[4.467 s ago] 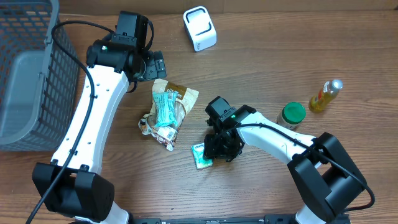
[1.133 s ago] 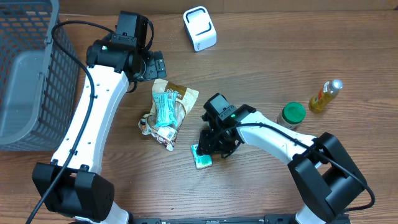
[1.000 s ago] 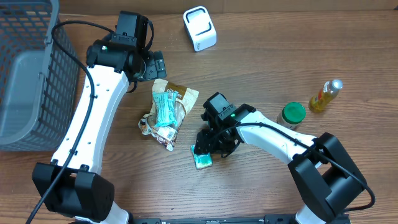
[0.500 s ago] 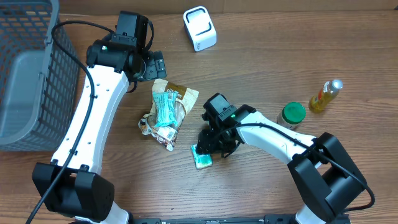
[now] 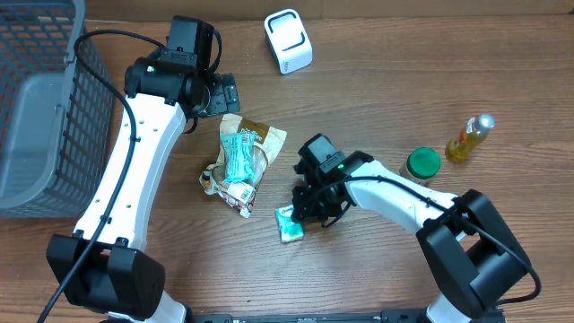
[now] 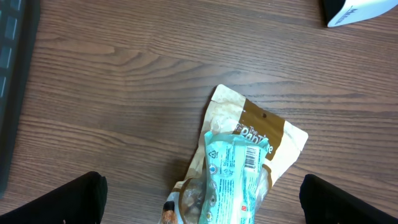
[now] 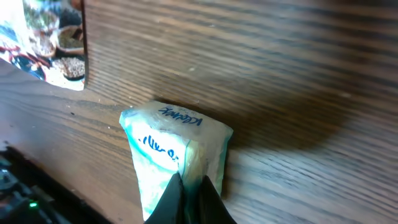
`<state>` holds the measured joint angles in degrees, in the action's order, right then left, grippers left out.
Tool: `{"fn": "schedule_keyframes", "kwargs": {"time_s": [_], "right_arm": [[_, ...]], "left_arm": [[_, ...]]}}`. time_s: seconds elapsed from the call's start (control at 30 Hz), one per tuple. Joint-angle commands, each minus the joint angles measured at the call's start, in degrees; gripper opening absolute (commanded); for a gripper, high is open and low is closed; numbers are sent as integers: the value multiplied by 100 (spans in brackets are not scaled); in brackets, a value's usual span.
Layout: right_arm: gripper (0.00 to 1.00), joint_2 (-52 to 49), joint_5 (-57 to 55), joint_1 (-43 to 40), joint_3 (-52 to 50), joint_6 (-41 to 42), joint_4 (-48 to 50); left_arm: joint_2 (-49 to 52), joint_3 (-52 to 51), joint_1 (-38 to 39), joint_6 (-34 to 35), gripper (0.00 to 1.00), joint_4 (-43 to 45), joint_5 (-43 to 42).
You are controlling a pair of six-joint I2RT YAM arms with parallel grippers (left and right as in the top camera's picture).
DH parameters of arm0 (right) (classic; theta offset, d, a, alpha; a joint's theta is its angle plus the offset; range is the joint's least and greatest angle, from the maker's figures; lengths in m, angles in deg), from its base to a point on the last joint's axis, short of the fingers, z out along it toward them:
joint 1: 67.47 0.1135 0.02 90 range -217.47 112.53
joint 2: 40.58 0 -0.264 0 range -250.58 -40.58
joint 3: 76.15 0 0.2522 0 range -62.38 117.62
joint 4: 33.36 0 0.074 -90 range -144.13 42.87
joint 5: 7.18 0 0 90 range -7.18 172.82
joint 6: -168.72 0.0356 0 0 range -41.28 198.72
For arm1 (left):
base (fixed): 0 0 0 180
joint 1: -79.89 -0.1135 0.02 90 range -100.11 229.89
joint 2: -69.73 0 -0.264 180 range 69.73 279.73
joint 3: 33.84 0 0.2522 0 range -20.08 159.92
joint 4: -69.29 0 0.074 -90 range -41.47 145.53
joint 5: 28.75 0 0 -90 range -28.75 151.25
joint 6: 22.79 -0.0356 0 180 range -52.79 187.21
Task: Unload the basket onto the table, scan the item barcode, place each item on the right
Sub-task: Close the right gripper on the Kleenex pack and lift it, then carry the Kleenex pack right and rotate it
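One left end effector (image 6: pixel 202 200) spread, right end effector (image 7: pixel 189 200) pressed together atop one packet (image 7: pixel 166 148)

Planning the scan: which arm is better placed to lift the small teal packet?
Right. The right gripper is shut on the teal packet; the left gripper hangs open above the snack bags, apart.

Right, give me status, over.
Left gripper open, above snack bags. Right gripper shut at small packet edge; packet lying on table. Nothing covering it.

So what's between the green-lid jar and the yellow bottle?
Nothing: only bare table between the green-lid jar and the yellow bottle, as the overhead view shows.
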<state>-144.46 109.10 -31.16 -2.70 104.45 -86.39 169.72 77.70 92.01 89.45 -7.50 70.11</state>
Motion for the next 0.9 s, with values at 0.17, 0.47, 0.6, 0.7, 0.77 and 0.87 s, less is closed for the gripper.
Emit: {"fn": "schedule_keyframes", "kwargs": {"time_s": [0.17,0.47,0.6,0.7,0.77,0.87], "right_arm": [[4,240,3093,-1152,382,-1364,-114],[4,826,5327,-2280,385,-2155,-234],[4,964,6192,-2527,385,-2153,-72],[4,975,6367,-2691,393,-1937,0],[4,975,6369,-2804,393,-1930,-28],[4,992,6369,-2911,393,-1670,-42]], "left_arm": [[-68,96,28,-85,100,2,55],[-68,96,28,-85,100,2,55],[-68,96,28,-85,100,2,55],[-68,96,28,-85,100,2,55],[-68,96,28,-85,100,2,55],[-68,96,28,-85,100,2,55]]}}
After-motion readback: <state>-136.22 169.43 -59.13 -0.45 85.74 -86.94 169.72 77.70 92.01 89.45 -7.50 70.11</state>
